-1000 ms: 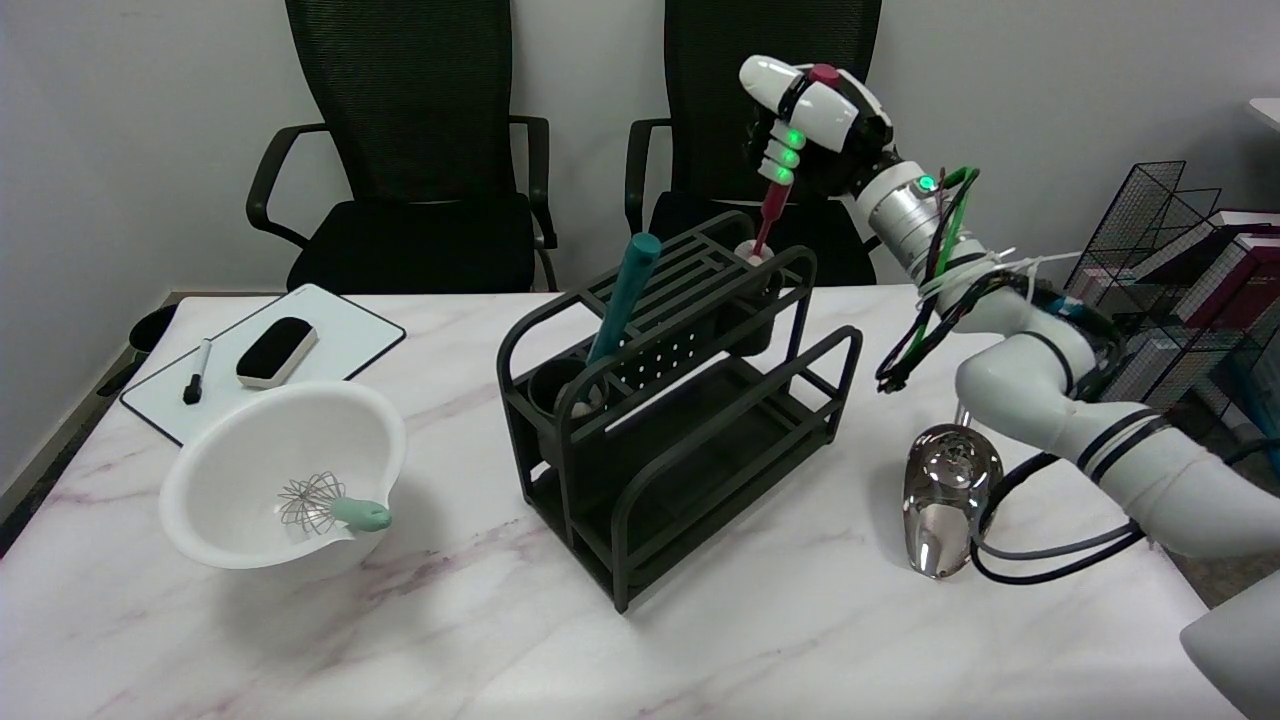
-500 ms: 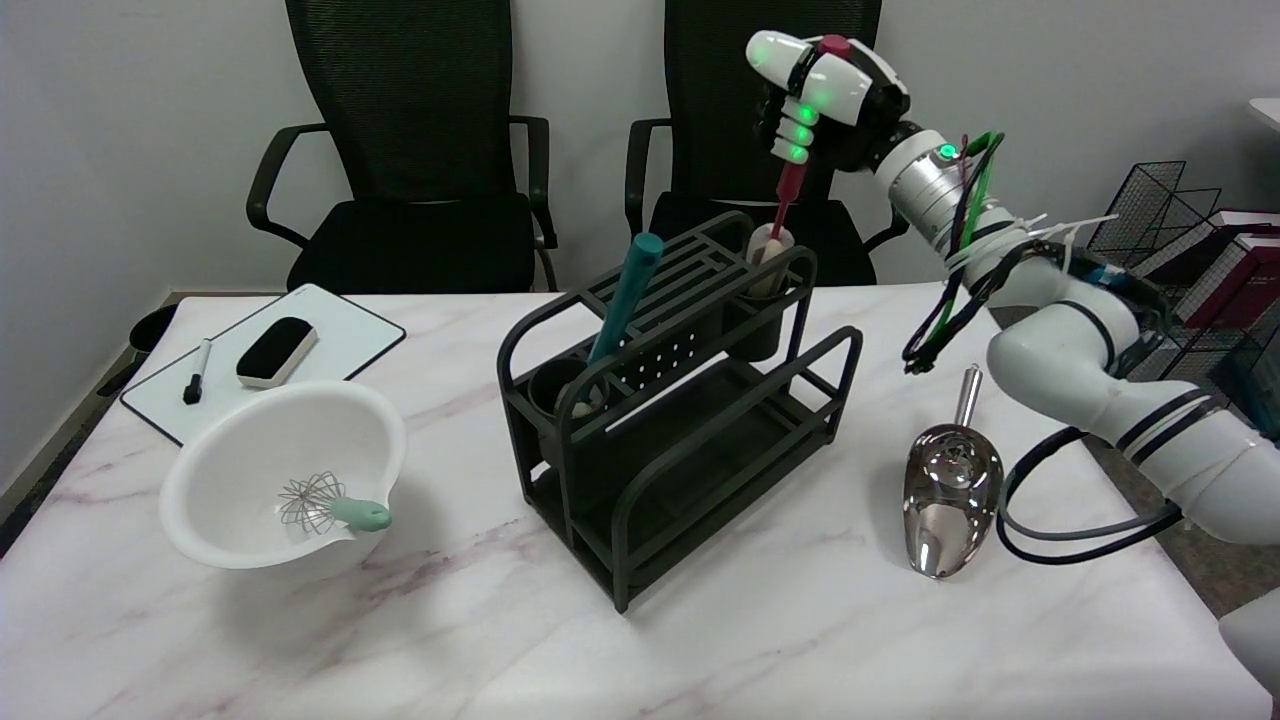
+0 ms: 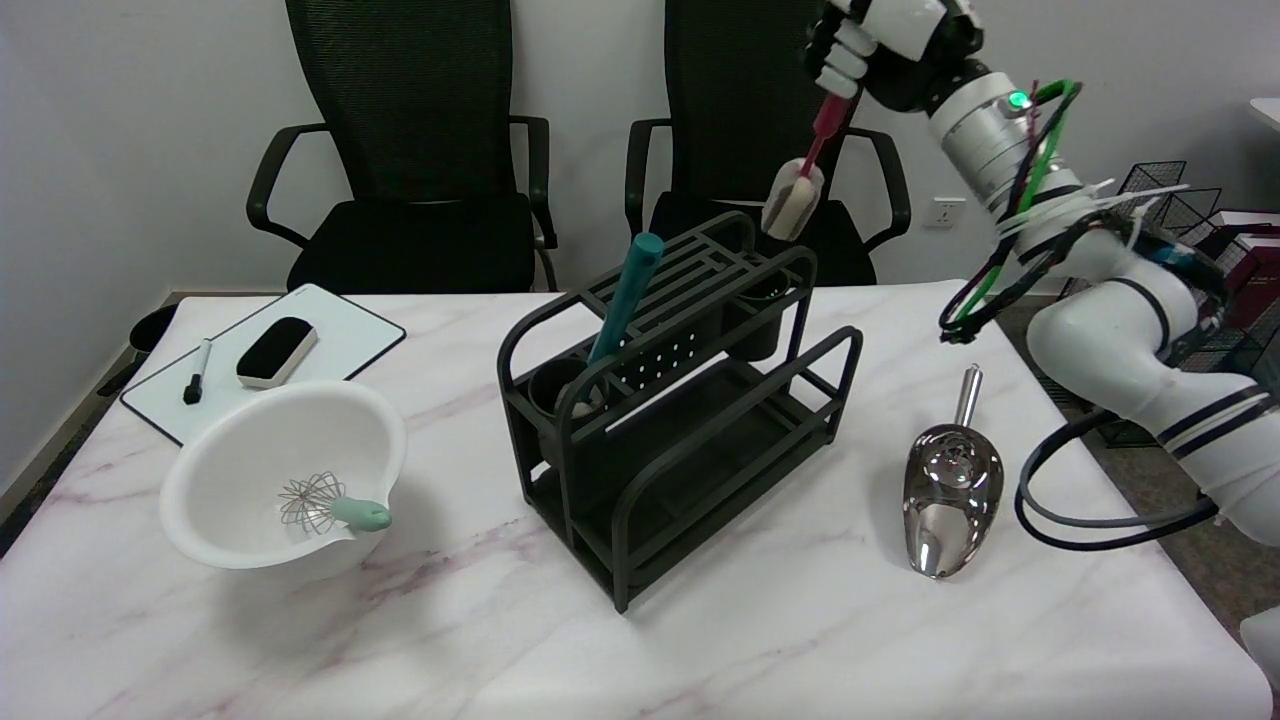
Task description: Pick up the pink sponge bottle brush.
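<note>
The pink sponge bottle brush [image 3: 805,180] hangs in the air above the back right corner of the black rack [image 3: 680,400]. Its dark pink handle runs up into my right hand [image 3: 880,45], which grips it at the top edge of the head view. The pale sponge head [image 3: 792,205] points down and left, clear of the rack's back right cup [image 3: 762,300]. Part of the hand is cut off by the picture's top edge.
A teal-handled brush [image 3: 625,295] stands in the rack's front left cup. A white bowl [image 3: 250,440] with a whisk [image 3: 330,505] sits front left, a whiteboard [image 3: 350,335] with eraser and marker behind it. A metal scoop [image 3: 950,490] lies right of the rack. Two black chairs stand behind the table.
My right hand has risen and moved right with the brush. The sponge head has come fully out of the rack's back right cup and now hangs above it.
</note>
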Robot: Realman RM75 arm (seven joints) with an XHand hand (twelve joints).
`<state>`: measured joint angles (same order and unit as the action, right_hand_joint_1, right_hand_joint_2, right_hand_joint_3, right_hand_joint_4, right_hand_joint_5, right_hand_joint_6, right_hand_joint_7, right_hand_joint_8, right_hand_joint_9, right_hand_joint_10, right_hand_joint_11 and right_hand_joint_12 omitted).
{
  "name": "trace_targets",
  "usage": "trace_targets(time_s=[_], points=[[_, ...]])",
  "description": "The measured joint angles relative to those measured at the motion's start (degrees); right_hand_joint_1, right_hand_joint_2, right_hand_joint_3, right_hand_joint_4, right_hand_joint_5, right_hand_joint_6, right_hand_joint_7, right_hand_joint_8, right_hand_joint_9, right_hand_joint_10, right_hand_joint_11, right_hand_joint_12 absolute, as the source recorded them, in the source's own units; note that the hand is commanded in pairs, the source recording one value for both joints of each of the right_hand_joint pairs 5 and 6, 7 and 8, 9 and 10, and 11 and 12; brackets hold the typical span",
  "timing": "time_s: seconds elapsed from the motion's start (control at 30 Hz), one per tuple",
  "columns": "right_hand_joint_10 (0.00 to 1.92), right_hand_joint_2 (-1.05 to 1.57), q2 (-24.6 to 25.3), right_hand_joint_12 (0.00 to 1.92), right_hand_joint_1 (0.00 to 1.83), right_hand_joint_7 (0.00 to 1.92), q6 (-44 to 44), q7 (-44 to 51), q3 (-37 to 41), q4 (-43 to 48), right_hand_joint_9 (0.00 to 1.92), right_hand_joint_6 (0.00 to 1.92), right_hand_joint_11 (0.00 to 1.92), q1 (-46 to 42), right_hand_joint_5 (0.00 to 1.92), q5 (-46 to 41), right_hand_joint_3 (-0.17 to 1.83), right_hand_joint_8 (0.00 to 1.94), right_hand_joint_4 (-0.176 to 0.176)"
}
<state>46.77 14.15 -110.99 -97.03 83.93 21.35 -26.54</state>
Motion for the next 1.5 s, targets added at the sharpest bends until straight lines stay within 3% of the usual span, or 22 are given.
trace_targets(time_s=[0.6,0.87,1.2,1.5], points=[[1.92,1.53,1.99,1.92,1.07,1.92,10.39,0.27,21.01,2.35,1.92,1.92,1.92,-21.87,1.92,-0.67,0.56,1.92,0.0],[1.92,1.57,4.91,1.92,1.05,1.92,16.64,1.3,27.68,0.66,1.92,1.92,1.92,-31.69,1.92,-0.9,0.43,1.92,0.0],[1.92,1.57,9.26,1.92,1.04,1.92,27.13,2.86,29.92,0.11,1.92,1.92,1.92,-41.78,1.92,-1.49,0.32,1.92,0.0],[1.92,1.57,11.97,1.92,1.04,1.92,36.64,8.9,23.13,0.93,1.92,1.92,1.92,-47.25,1.92,-5.36,0.3,1.92,0.0]])
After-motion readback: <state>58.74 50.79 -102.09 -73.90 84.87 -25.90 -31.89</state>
